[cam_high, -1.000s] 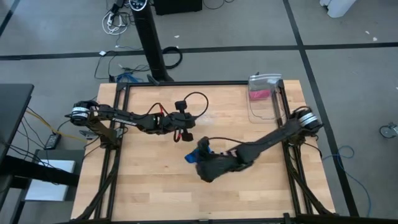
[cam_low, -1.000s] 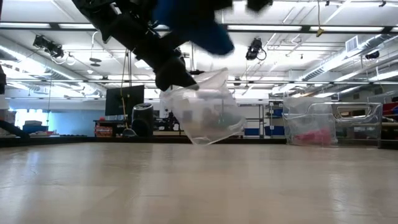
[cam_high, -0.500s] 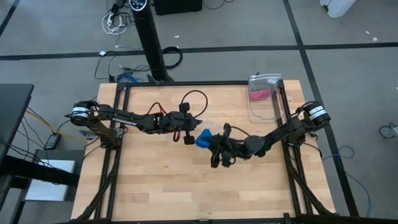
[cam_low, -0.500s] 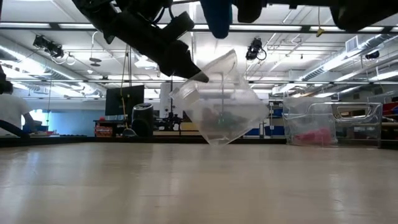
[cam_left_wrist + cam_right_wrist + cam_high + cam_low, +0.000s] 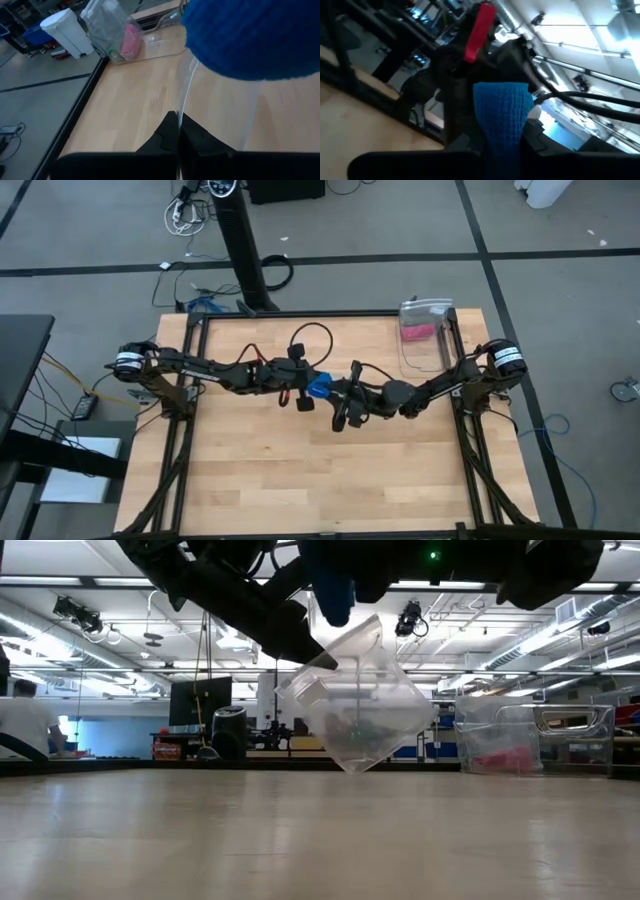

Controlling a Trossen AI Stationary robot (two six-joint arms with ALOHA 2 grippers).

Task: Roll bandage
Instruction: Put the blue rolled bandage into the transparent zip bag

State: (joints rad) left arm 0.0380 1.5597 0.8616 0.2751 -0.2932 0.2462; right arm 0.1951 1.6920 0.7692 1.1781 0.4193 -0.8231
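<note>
Swinging back from the near middle of the counter, the right pincer (image 5: 335, 392) has carried the bandage (image 5: 318, 388) up beside the left pincer (image 5: 303, 402) since a second ago. Its fingers are nearly closed on the bandage, a bright blue rolled piece of fabric, which stands up between them in the right wrist view (image 5: 501, 117). Seen from above, the bandage sits between the two pincers over the middle of the counter (image 5: 250, 470), off the surface. At counter level it hangs as a dark blue lump (image 5: 333, 595) just above a clear bag (image 5: 358, 705).

Shut tight, the left pincer pinches the upper edge of that clear bag, as its wrist view shows, with the two dark fingers (image 5: 162, 140) pressed together on the thin plastic (image 5: 186, 97). That bag hangs tilted in the air, clear of the counter. From the left wrist the bandage (image 5: 250, 37) fills the upper part of the picture, right over the bag's opening.

Both arms reach in from opposite sides and meet near the counter's centre.

Farther off, at the far right corner of the counter, stands a clear bin (image 5: 425, 335) with something pink inside. Beyond the counter, a person (image 5: 25, 720) is seated at the left edge of the room.
</note>
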